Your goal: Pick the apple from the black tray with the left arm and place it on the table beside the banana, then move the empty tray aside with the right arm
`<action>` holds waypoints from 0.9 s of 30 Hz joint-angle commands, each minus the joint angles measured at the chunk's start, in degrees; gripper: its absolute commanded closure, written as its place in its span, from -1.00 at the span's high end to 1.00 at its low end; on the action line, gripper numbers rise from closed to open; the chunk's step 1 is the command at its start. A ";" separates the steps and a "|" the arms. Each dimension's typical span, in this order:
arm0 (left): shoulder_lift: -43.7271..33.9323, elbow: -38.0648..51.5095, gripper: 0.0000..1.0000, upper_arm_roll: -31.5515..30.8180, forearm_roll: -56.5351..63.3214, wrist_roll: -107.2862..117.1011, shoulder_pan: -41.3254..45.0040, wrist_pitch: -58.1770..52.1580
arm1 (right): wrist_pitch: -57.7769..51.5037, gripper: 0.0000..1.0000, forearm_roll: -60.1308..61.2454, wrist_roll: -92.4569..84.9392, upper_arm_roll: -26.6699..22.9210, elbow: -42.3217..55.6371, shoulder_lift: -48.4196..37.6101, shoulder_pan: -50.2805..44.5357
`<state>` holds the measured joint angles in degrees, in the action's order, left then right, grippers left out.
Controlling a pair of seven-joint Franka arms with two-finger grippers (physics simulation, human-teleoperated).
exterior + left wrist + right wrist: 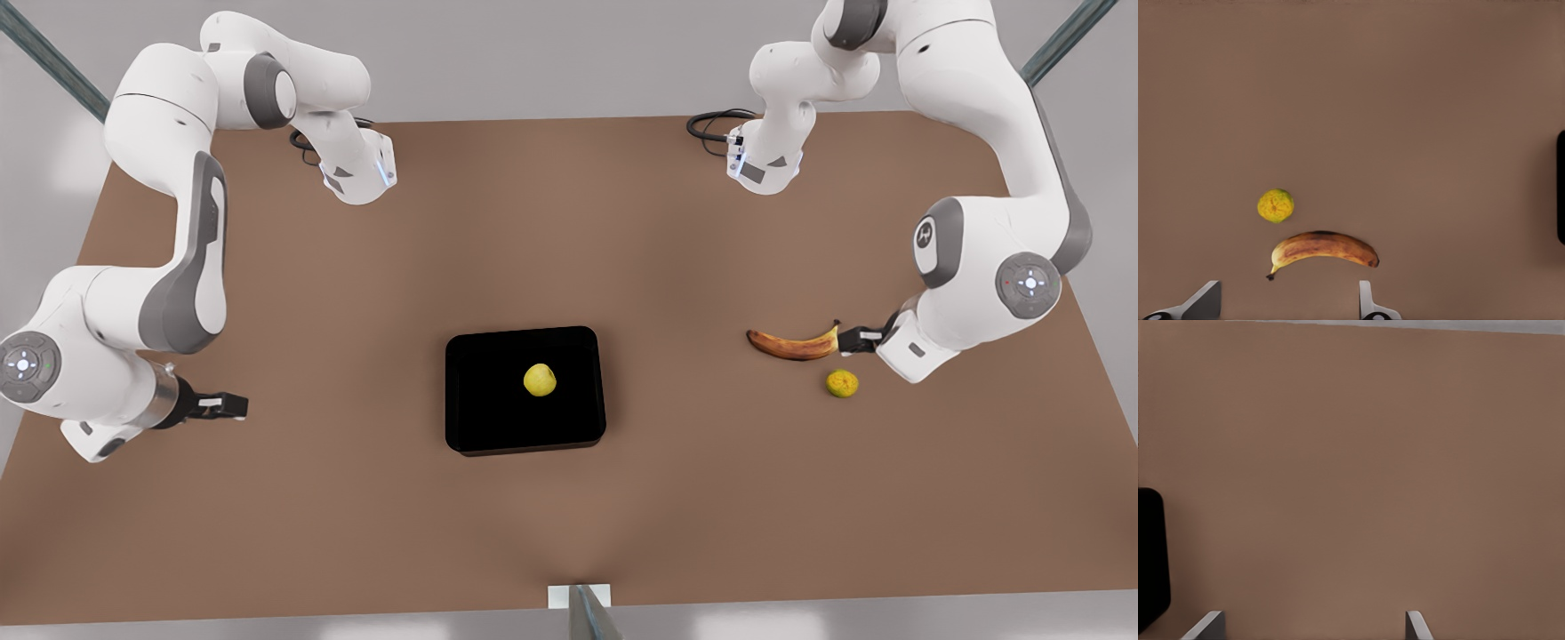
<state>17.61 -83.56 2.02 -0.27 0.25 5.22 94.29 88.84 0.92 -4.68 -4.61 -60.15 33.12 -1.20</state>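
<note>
While the apple sits untouched in the middle of the black tray at centre bench, the left pincer hangs spread by the banana and the rough orange fruit, well apart from its target, and the right pincer waits spread off the tray's far side.

Front view overhead; wrist views downward, sharing black tray edge.

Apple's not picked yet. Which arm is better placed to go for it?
Neither is clearly nearer. The small yellow-green apple sits mid glossy black tray. Left gripper, open, hovers by the brown-orange banana, the drop spot, so left. Right gripper, open, waits.
</note>
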 commanded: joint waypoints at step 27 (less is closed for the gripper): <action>33.46 14.92 1.00 -0.88 6.16 63.21 45.93 35.18 | 1.24 1.00 0.22 -2.09 0.04 0.03 0.19 -0.03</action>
<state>50.96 -68.71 0.85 5.60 40.96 51.19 124.29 90.10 1.10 -6.33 -4.56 -60.15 33.40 -1.24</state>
